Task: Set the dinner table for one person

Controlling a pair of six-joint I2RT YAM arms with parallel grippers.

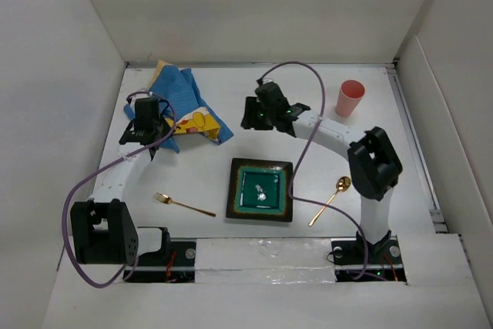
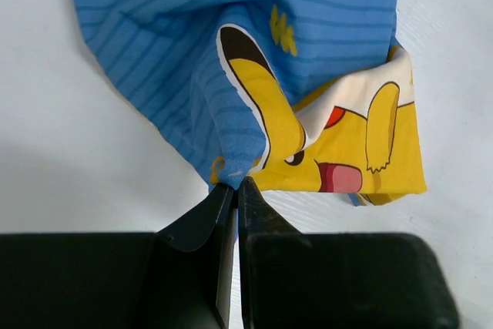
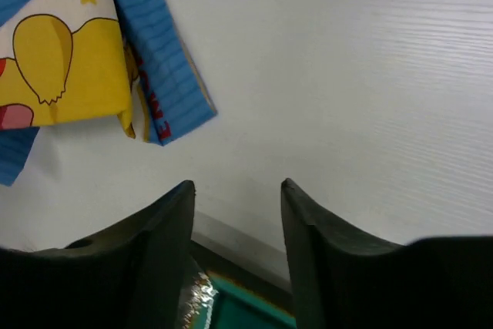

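The dinner table (image 1: 385, 152) is a plain white tabletop. A crumpled blue striped cloth mat (image 1: 185, 102) with a yellow cartoon print lies at its back left. My left gripper (image 1: 164, 130) is shut on the cloth's near edge; in the left wrist view the gripper (image 2: 235, 184) pinches the blue fabric (image 2: 231, 75). My right gripper (image 1: 251, 117) hovers open and empty behind the square green plate (image 1: 260, 189). In the right wrist view this gripper (image 3: 237, 184) is over bare table, with the cloth (image 3: 154, 75) ahead at its left.
A gold fork (image 1: 183, 204) lies left of the plate and a gold spoon (image 1: 331, 199) right of it. A pink cup (image 1: 350, 98) stands at the back right. White walls enclose the table on three sides. The plate's edge (image 3: 246, 302) shows beneath the right gripper's jaws.
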